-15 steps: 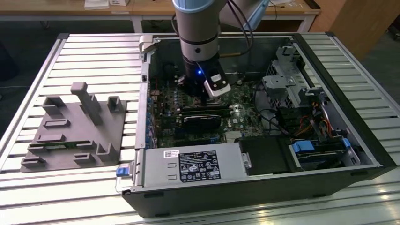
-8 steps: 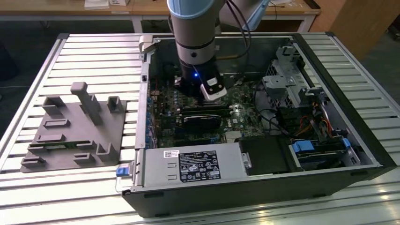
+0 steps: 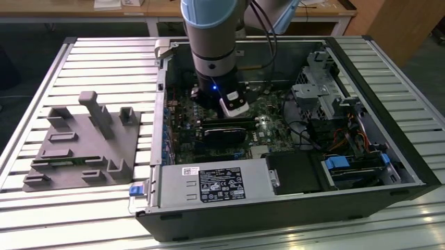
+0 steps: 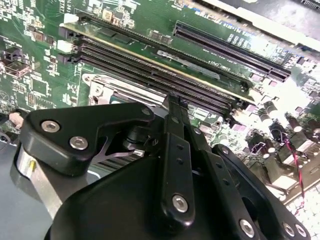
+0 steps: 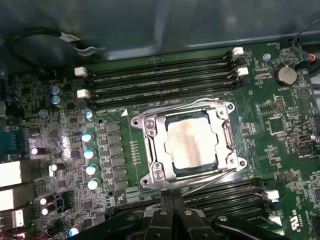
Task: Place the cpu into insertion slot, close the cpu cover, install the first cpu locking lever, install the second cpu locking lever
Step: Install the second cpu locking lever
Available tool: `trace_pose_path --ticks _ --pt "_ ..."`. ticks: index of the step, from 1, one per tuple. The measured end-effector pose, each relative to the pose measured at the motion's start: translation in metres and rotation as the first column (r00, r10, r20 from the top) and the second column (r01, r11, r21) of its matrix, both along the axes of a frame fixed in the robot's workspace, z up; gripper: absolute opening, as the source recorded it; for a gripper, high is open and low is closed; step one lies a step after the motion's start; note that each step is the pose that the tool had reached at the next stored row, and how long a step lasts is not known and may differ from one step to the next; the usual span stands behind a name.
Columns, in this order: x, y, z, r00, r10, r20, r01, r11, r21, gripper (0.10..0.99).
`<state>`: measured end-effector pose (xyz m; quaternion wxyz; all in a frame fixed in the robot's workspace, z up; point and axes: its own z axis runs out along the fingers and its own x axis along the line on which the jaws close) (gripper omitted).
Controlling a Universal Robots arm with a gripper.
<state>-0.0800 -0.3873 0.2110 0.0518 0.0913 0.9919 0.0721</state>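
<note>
A wide silver metal bench with long ridges point(image 3: 104, 57) fills most of the exterior view. A dark floor point(image 3: 21, 57) shows past the bench, at the exterior view's left. Behind the bench stands a light brown wooden table with white legs point(image 3: 83, 13). Near that table, at the exterior view's right, is a tall brown wooden cabinet point(image 3: 403, 21). Soft light shines on the bench.

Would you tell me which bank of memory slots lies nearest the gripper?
The bank beside the gripper; the other bank lies beyond the cpu.
</note>
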Motion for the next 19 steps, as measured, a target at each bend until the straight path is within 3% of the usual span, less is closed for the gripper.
trace_pose_path --ticks 10,14,16,19 --pt "-0.0038 -0.0134 -0.0032 1.0000 0.000 -0.0001 0.000 0.9967 0.082 0.106" --pt "-0.0053 -0.0157 -0.0051 1.0000 0.000 0.0000 0.000 0.9925 0.122 0.106" --pt "-0.0065 -0.0160 -0.0069 1.0000 0.000 0.0000 0.000 0.9910 0.134 0.106" --pt "-0.0075 -0.0161 -0.0104 1.0000 0.000 0.0000 0.000 0.9900 0.141 0.106"
